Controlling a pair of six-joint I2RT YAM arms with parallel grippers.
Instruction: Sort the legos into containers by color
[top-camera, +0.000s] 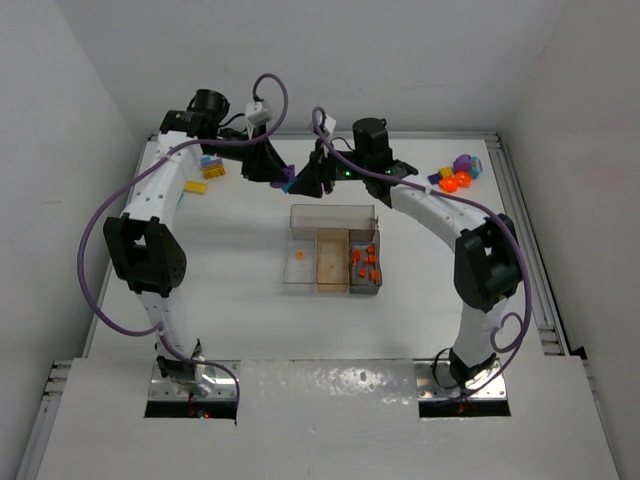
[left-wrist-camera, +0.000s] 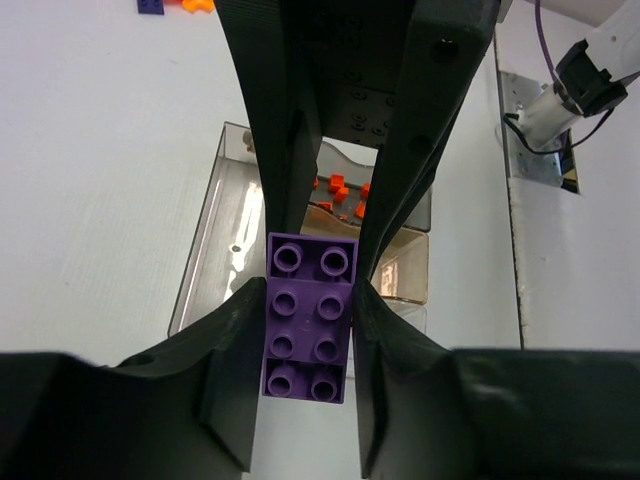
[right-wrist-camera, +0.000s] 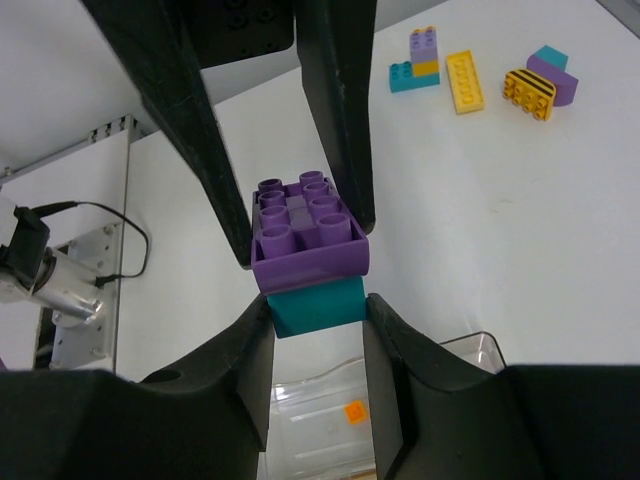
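Top external view: both arms reach out over the table (top-camera: 230, 300), and their grippers meet nose to nose above the far edge of the tray (top-camera: 292, 215).
Left gripper (left-wrist-camera: 310, 335): clenched on the purple brick (left-wrist-camera: 310, 315), one finger pressed against each long side.
Right gripper (right-wrist-camera: 318, 315): clamped on the teal brick (right-wrist-camera: 318, 305), one finger on each side of it.
Held pair: the purple brick sits stacked on top of the teal brick, and both are held in the air between the two grippers, above the tray. In the left wrist view the teal brick is hidden under the purple one.
Right fingers against the purple brick: hard to tell. They seem to end at the teal brick only.
Tray layout: one wide section (top-camera: 332, 218) on the far side and three narrow compartments side by side on the near side.
Grey compartment (top-camera: 365, 288): on the right, holding several orange-red bricks (top-camera: 364, 260) lying loose.
Tan compartment (top-camera: 331, 262): in the middle, between the grey and the clear ones.
Clear compartment (top-camera: 300, 275): on the left, holding one small orange piece (top-camera: 298, 254).
Far left of the table: a yellow brick (top-camera: 195, 186) with teal and purple bricks just beside it, well apart from the tray.
Far right of the table: a cluster of loose bricks (top-camera: 455, 178) in purple, teal and translucent orange.
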